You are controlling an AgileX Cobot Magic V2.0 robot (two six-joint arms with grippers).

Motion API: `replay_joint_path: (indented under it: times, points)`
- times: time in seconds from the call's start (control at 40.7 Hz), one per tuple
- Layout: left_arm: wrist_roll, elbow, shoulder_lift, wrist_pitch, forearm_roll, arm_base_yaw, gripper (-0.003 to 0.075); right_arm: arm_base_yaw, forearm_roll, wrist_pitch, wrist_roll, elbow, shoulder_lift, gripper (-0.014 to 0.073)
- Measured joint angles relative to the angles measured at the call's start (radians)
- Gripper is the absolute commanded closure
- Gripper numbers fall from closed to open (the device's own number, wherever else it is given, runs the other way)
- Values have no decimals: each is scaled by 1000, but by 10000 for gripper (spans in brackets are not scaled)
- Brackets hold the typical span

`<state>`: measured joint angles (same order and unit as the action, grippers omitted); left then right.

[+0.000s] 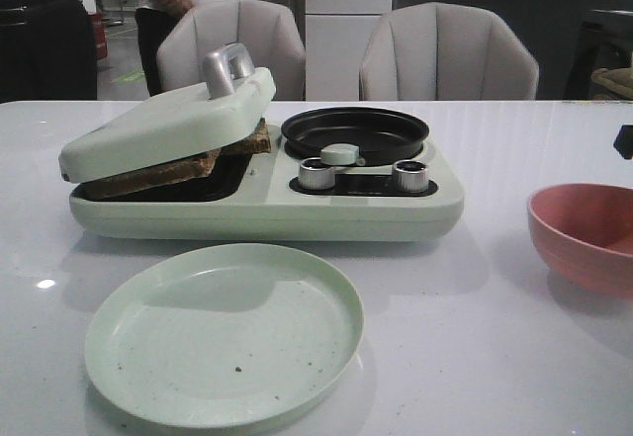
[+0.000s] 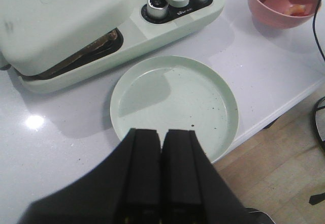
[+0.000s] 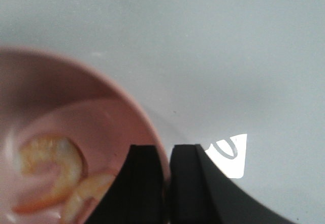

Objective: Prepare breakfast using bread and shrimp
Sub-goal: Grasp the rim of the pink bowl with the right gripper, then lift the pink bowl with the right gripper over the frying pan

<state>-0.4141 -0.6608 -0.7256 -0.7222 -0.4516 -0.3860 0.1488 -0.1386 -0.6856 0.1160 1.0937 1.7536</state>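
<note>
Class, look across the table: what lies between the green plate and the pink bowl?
Nothing: in the left wrist view only bare white table separates the green plate from the pink bowl. The front view agrees.

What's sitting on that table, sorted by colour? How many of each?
Pale green: 2, the breakfast maker and the plate
Pink: 1, the bowl
Brown: 1, the bread under the lid
Total: 4

Black tool [image 2: 161, 170] fingers [image 2: 144, 168], flat and blocky (both arms).
</note>
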Motion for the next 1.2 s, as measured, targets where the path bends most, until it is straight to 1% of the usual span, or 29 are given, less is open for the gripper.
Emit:
replay_joint_path:
  times: [0.147,0.319,0.417,0.54,0.614,0.687,0.835,0.982,1.104,1.203]
  points:
    - [0,0,0,0,0,0,619,0,10,2,0,4,0,554]
    - [0,0,0,0,0,0,619,-4,39,2,0,4,-6,557]
    - [0,0,0,0,0,0,619,-26,90,2,0,4,-34,548]
    - [0,0,0,0,0,0,619,-88,200,6,0,6,-104,549]
    - [0,0,0,0,0,0,619,-142,280,2,-24,28,-153,549]
    - [0,0,0,0,0,0,619,-197,364,-11,-78,74,-185,549]
    - [0,0,0,0,0,0,619,-329,573,-72,-220,210,-199,549]
    - [0,0,0,0,0,0,619,-479,801,-149,-362,352,-148,549]
    - [1,0,0,0,0,0,619,-565,937,-193,-435,460,-71,549]
    - [1,0,0,0,0,0,619,-613,1021,-223,-470,546,-2,549]
